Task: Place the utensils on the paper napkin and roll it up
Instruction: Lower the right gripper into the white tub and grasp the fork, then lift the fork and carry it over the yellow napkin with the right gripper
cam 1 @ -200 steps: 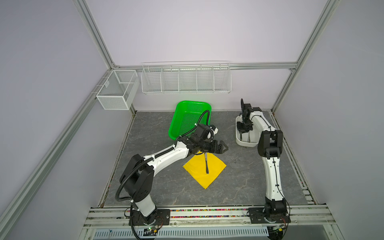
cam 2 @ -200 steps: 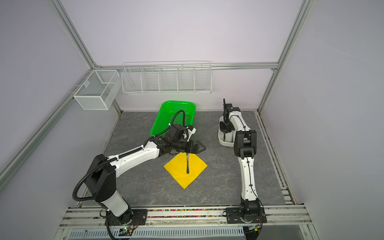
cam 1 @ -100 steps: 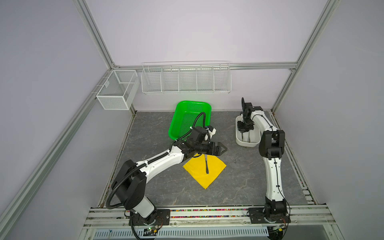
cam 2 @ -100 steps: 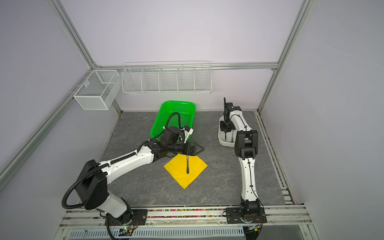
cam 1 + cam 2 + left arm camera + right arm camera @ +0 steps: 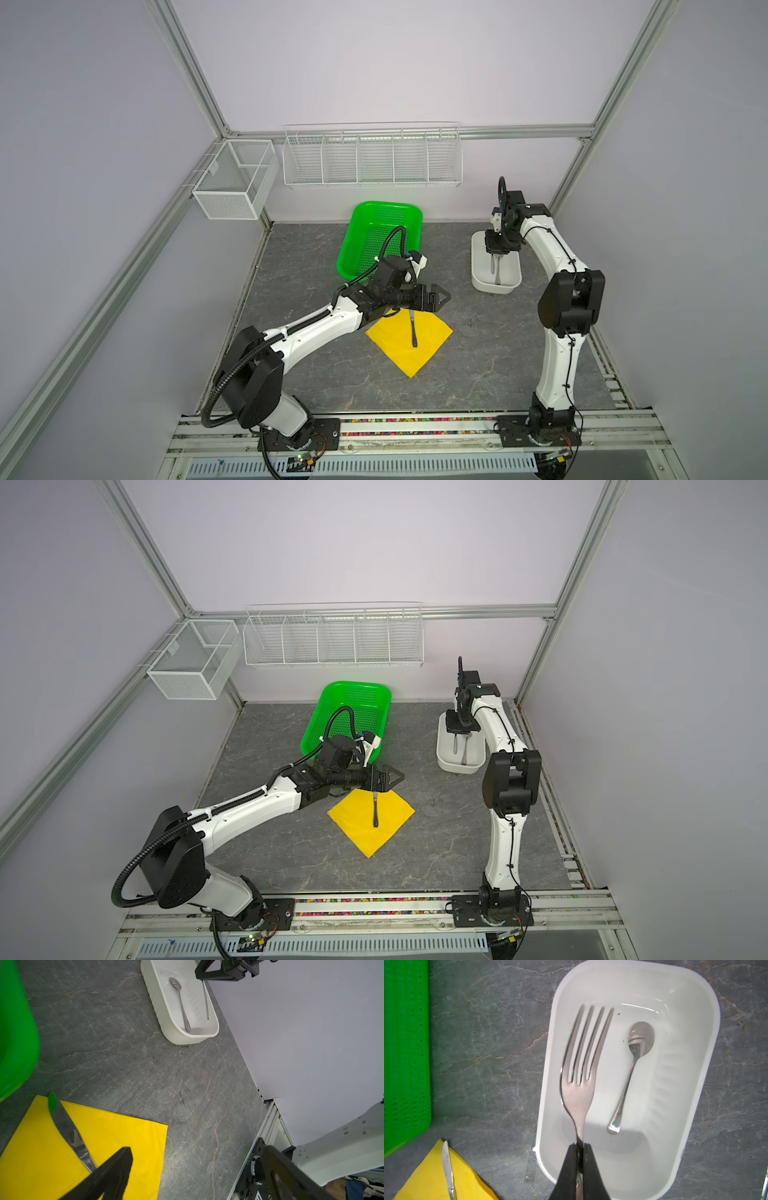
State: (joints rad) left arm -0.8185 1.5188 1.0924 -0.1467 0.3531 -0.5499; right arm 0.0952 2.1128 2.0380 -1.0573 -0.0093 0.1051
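Note:
The yellow paper napkin [image 5: 409, 340] [image 5: 372, 818] lies on the grey table with the knife [image 5: 413, 332] [image 5: 66, 1126] along its middle. My left gripper [image 5: 442, 297] [image 5: 197, 1153] hovers open over the napkin's far corner, holding nothing. Above the white tray [image 5: 494, 286] [image 5: 695, 1105] my right gripper [image 5: 579, 1146] [image 5: 494, 255] is shut on the handle of the fork [image 5: 581, 1076], whose tines point away along the tray. The spoon [image 5: 629, 1082] [image 5: 180, 1001] lies loose in the tray below the fork.
A green perforated basket [image 5: 374, 232] [image 5: 345, 712] stands tilted behind the left arm, close to the napkin. White wire racks [image 5: 372, 158] hang on the back wall and a mesh box [image 5: 232, 183] on the left frame. The right wall runs close beside the tray.
The right jaws have closed onto the fork's handle and lifted it above the tray. The left arm's elbow has shifted slightly left while its open gripper stayed over the napkin's far corner.

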